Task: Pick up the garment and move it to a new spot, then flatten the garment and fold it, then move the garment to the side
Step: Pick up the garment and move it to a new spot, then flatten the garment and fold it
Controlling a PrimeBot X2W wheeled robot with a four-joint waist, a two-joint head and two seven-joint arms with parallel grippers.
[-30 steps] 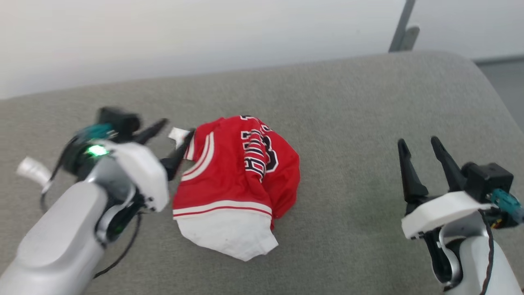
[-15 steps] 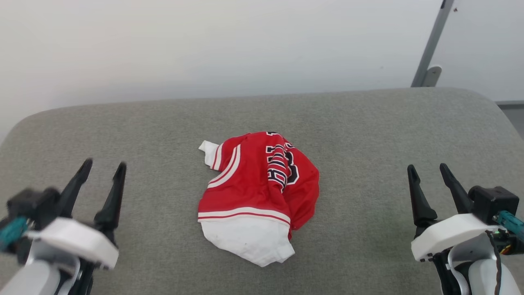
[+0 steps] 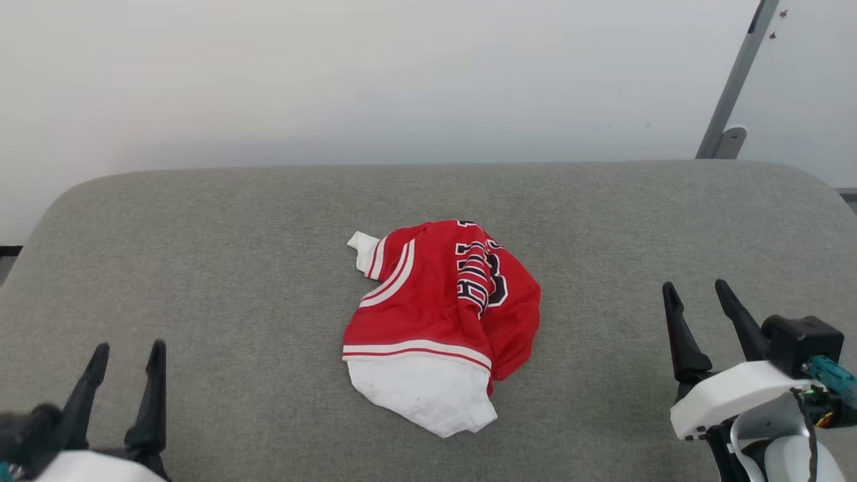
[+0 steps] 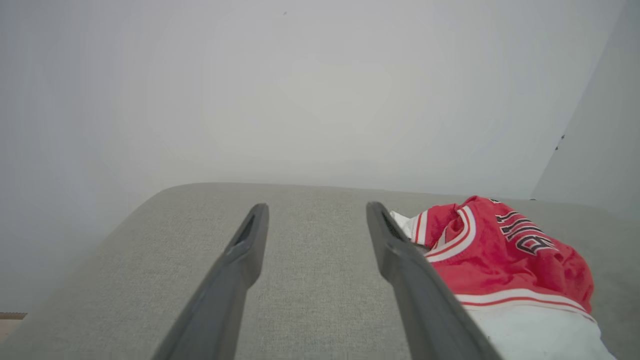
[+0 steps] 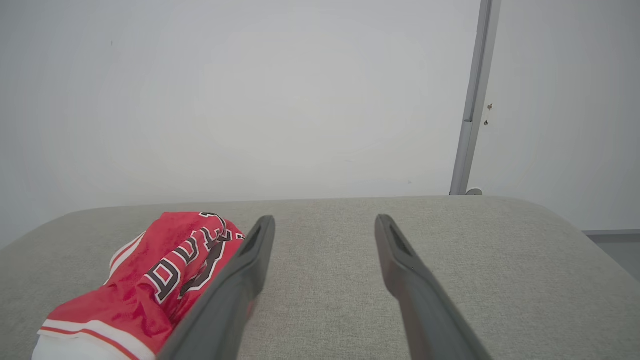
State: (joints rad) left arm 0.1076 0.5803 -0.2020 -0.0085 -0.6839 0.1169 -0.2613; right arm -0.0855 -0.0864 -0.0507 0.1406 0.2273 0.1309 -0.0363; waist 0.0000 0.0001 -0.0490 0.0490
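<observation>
The garment [image 3: 442, 321] lies crumpled between the left gripper [image 3: 129, 347] and right gripper [image 3: 695, 286] (both jaws open, empty); flattening seems next, needing two edge grasps.

Garment [image 3: 428, 321] chest: black block lettering [image 3: 477, 281] edged in white, on red cloth.
Legibility: creased and folded over itself; I can't read a word.
Largest character: maybe a 3 or a B, I can't tell which.
Other text: none I can read.
</observation>
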